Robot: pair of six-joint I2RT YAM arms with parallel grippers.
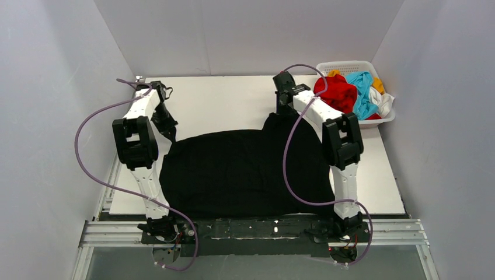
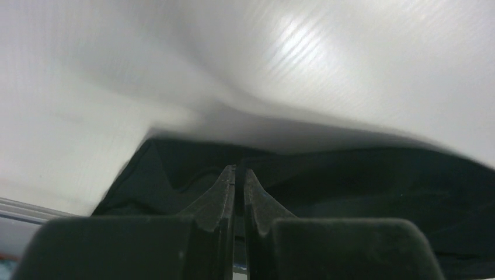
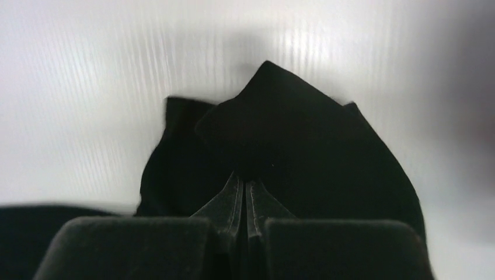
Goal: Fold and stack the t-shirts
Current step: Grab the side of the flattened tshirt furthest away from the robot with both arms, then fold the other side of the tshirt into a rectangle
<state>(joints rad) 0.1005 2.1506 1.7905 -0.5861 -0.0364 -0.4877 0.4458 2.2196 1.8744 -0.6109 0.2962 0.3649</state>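
The large black t-shirt (image 1: pixel 245 172) lies spread over the middle of the white table. My left gripper (image 1: pixel 171 135) is at its far left corner, and in the left wrist view it (image 2: pixel 239 170) is shut with black cloth (image 2: pixel 362 186) pinched between the tips. My right gripper (image 1: pixel 279 112) is at the shirt's far edge, where the cloth rises in a peak. In the right wrist view it (image 3: pixel 244 178) is shut on the black cloth (image 3: pixel 292 122). Red (image 1: pixel 337 92), light blue (image 1: pixel 363 93), white (image 1: pixel 385 104) and orange-yellow (image 1: pixel 379 86) shirts lie bunched in the basket.
A white lattice basket (image 1: pixel 350 63) stands at the far right corner of the table. White walls close in the table at the back and on both sides. Bare white table (image 1: pixel 222 102) shows beyond the black shirt.
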